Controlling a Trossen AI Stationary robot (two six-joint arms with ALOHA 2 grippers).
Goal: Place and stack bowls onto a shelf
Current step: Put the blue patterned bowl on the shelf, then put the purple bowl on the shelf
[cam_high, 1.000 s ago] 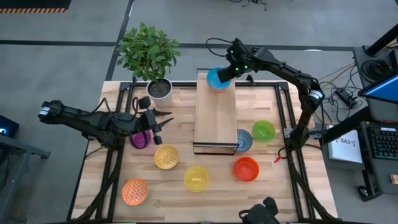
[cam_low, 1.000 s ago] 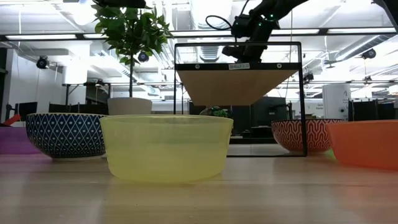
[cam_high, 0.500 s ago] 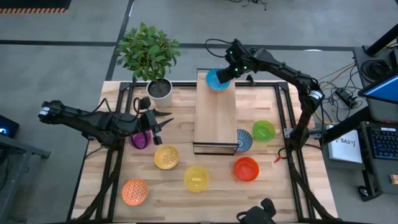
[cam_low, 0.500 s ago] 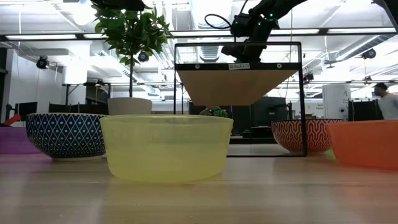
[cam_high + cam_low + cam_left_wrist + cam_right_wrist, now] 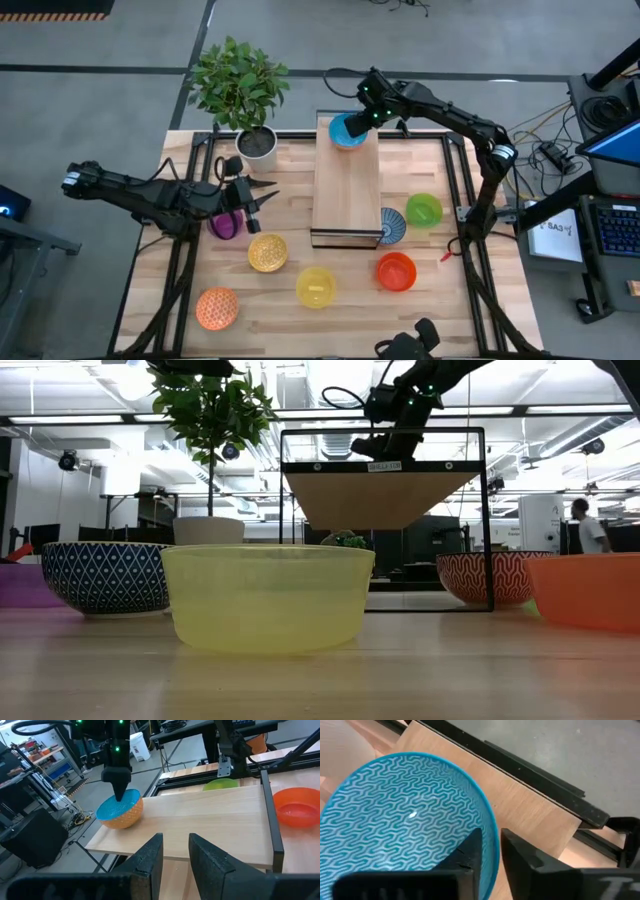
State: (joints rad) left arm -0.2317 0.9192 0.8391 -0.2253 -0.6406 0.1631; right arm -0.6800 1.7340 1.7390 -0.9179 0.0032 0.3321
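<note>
Bench (image 5: 290, 310) layout is unchanged over the last second: seven bowls remain around the shelf (image 5: 346, 195), none displaced. The only shift is at the shelf's far end, where the right arm has been eased slightly toward the plant side, carrying the light blue bowl (image 5: 345, 130) with it. Read as final positioning and release; the first bowl is judged nearly placed, with the bulk of the task still ahead.

The light blue bowl is seen in the left wrist view resting on or just above the far end of the shelf top, its amber underside against the planks; contact cannot be confirmed. The right gripper (image 5: 489, 851) is set over the bowl's rim: one finger inside the patterned interior, the other outside the wall, gap narrow, rim loose between them as they open.

The left gripper (image 5: 175, 851) is held beside the purple bowl (image 5: 224, 224), fingers slightly parted, nothing between them, pointed at the shelf.

Unplaced bowls: purple, yellow (image 5: 316, 286), amber (image 5: 267, 252), orange (image 5: 217, 308), red (image 5: 395, 271), green (image 5: 424, 210), blue-white (image 5: 393, 225), the last tucked against the shelf's near corner.
</note>
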